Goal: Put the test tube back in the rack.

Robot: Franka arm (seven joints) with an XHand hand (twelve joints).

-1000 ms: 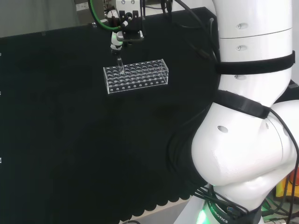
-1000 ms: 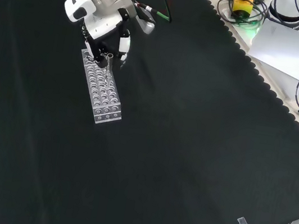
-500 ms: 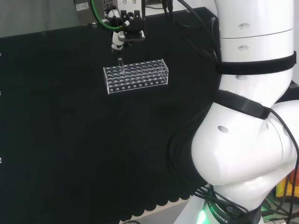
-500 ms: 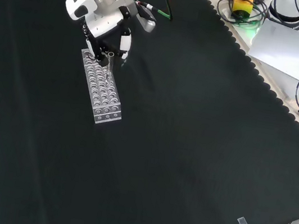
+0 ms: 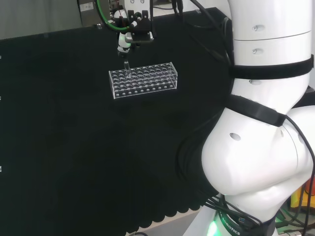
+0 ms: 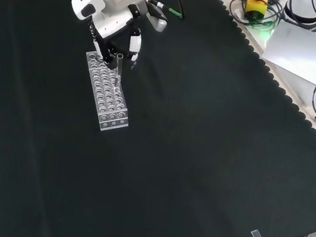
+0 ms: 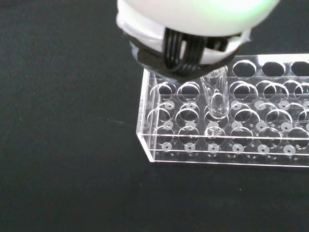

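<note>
Hand [image 6: 111,12] risen, test tube [image 6: 118,71] below fingers [image 6: 135,44]

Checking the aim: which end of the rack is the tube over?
The tube hangs over the rack near its end under the hand, the far end in the front view; the other end lies clear.

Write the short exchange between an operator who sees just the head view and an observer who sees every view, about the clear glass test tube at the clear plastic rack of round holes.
Operator: In the head view I can barely make out the tube. Which end is down?
Observer: In the wrist view the clear glass test tube has its rounded closed end down, over holes near a short end of the clear plastic rack.
Operator: Is it tilted?
Observer: The front view shows it about upright, just below the black and white hand.
</note>
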